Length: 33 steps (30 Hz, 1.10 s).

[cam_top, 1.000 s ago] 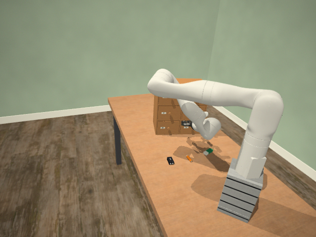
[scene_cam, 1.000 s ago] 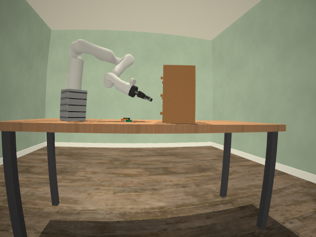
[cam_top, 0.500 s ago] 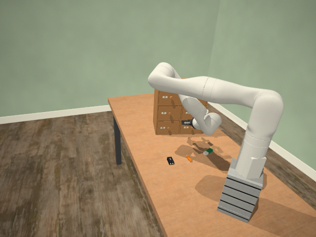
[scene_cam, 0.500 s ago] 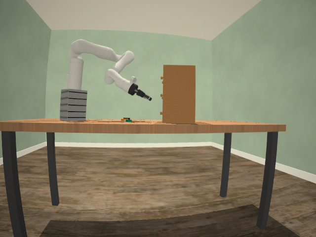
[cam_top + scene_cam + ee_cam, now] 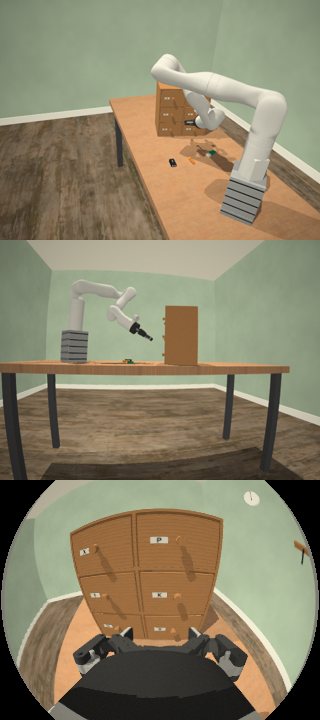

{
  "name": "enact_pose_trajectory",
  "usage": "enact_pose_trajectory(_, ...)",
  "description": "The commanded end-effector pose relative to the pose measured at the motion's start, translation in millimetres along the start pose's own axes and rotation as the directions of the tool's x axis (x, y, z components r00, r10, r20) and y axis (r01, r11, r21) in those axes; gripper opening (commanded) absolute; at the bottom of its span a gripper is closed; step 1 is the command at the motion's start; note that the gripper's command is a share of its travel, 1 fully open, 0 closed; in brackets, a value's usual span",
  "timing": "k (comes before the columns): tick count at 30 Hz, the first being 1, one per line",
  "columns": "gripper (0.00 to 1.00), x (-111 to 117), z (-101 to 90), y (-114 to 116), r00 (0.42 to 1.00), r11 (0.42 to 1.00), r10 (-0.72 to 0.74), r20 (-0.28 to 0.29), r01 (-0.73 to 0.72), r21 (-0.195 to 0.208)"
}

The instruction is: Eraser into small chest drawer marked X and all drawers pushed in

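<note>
Eraser point(image 5: 211, 153) point(image 5: 130, 362) on table; open hand point(image 5: 189, 122) point(image 5: 151, 338) point(image 5: 160, 634) slants down chestward.

The green-and-white eraser point(image 5: 210, 153) point(image 5: 129, 362) lies flat on the table.

arm arched high, forearm folded back, open claw point(image 5: 186, 122) point(image 5: 151, 338) point(image 5: 160, 634) tilted forward and down

The arm point(image 5: 231, 89) hides the chest's upper right point(image 5: 208, 102); the bottom-left label point(image 5: 108, 626) seems too blurred to read.
</note>
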<state>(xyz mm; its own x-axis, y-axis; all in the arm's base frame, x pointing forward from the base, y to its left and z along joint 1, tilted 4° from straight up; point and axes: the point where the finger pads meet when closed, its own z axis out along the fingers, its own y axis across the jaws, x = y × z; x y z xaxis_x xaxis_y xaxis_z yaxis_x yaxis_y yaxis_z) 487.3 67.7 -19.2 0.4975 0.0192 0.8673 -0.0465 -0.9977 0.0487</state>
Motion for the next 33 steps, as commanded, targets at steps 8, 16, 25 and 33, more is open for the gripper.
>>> enact_pose_trajectory(8, 1.0, 7.6, -7.1, -1.6, 0.998, 1.0, 0.008, 0.055, -0.009, 0.002)
enact_pose_trajectory(16, 1.0, 9.0, -11.2, -1.6, 0.995, 1.0, 0.008, 0.097, -0.009, 0.002)
enact_pose_trajectory(25, 1.0, 11.1, -17.9, -1.6, 0.987, 1.0, 0.008, 0.162, -0.008, 0.002)
enact_pose_trajectory(33, 1.0, 12.6, -22.3, -1.5, 0.979, 1.0, 0.008, 0.206, -0.009, 0.002)
